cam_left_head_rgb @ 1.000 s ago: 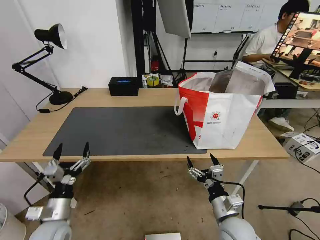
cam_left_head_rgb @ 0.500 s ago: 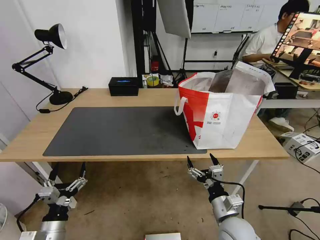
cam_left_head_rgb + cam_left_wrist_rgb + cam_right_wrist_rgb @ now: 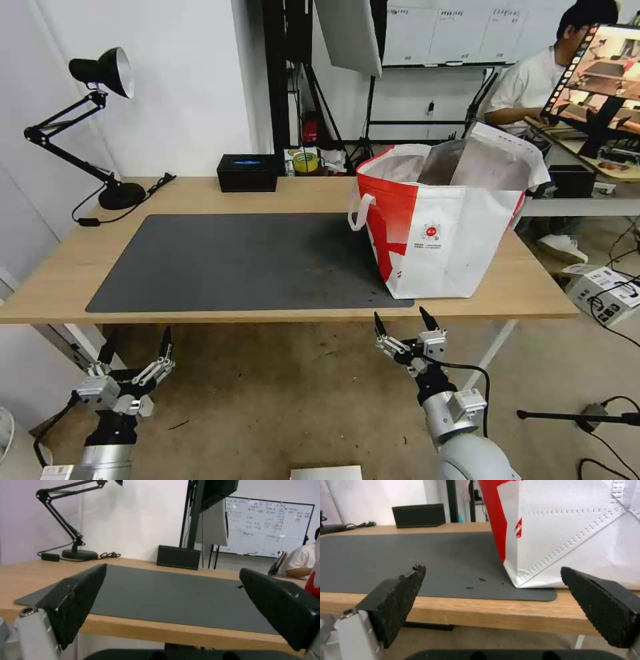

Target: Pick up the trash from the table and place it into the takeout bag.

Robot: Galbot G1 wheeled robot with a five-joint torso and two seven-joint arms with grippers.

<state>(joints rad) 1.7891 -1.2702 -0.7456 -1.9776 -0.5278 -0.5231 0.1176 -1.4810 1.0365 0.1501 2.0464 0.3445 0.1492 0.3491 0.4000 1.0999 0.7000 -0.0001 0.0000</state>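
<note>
Room: white-walled workshop with a whiteboard behind the long light-wood table (image 3: pixel 200 193) and its dark grey rectangular mat (image 3: pixel 247 260).
Trash: a few small dark bits lie on the mat near the bag; none on the bare wood.
Takeout bag: the boxy white and red fabric bag (image 3: pixel 440 227) with foil lining stands upright at the table's right end, one corner on the mat.
Right pincer (image 3: pixel 402 325): wide open, empty, below the near edge, nearer arm; the bag lies straight ahead and above.
Left pincer (image 3: pixel 135 341): wide open, empty, low before the left end, well apart from the bag.
</note>
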